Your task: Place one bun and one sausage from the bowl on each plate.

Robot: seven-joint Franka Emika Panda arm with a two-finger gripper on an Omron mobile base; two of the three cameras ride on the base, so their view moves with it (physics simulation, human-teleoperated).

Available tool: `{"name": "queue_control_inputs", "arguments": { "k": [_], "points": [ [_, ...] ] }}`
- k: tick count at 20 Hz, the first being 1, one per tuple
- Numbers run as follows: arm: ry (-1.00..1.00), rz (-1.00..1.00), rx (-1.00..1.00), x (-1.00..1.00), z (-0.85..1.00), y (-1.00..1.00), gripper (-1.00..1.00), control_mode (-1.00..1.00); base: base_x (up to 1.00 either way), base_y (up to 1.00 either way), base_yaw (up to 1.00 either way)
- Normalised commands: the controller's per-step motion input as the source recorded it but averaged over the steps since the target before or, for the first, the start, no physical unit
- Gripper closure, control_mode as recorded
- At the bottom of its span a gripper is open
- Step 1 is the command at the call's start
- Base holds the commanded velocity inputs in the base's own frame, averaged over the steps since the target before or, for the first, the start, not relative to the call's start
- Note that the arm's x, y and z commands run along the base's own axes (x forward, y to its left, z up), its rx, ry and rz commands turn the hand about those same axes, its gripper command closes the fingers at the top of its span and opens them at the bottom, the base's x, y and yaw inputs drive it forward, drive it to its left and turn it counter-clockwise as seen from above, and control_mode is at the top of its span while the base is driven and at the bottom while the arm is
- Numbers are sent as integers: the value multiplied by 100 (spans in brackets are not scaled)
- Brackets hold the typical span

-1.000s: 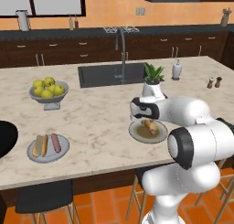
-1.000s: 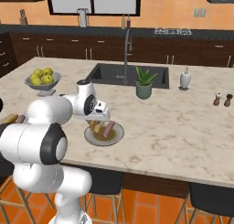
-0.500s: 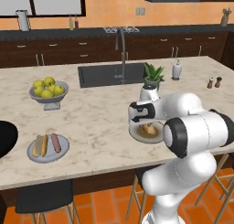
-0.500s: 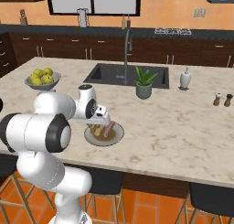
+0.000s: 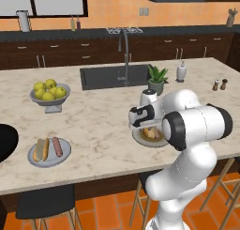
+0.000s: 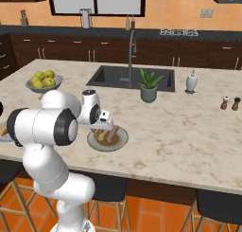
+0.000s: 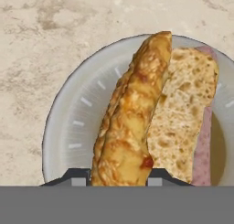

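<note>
Gripper (image 7: 117,179) sat low over the grey-rimmed plate (image 7: 68,127), fingers closed on the bun (image 7: 132,118). Fingertips were mostly cut off at the frame bottom. Sausage (image 7: 203,145) lay on the plate, largely hidden behind the bun.

No legible text, labels, brands or numbers anywhere — none on the plate (image 7: 68,127), soap dispenser (image 5: 181,72) or shakers (image 5: 219,84). Faint pale ticks mark the plate's inner rim; possibly decoration, not characters.
</note>
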Motion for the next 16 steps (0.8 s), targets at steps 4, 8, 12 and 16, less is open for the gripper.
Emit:
{"name": "queue_control_inputs", "arguments": {
  "k": [4,8,12,16],
  "points": [
    [0,0,0,2,-2,0,-100,-100,0,0,0],
    [0,0,0,0,0,0,-100,-100,0,0,0],
    [0,0,0,1,0,0,-100,-100,0,0,0],
    [0,0,0,0,-5,0,-100,-100,0,0,0]
  ]
}}
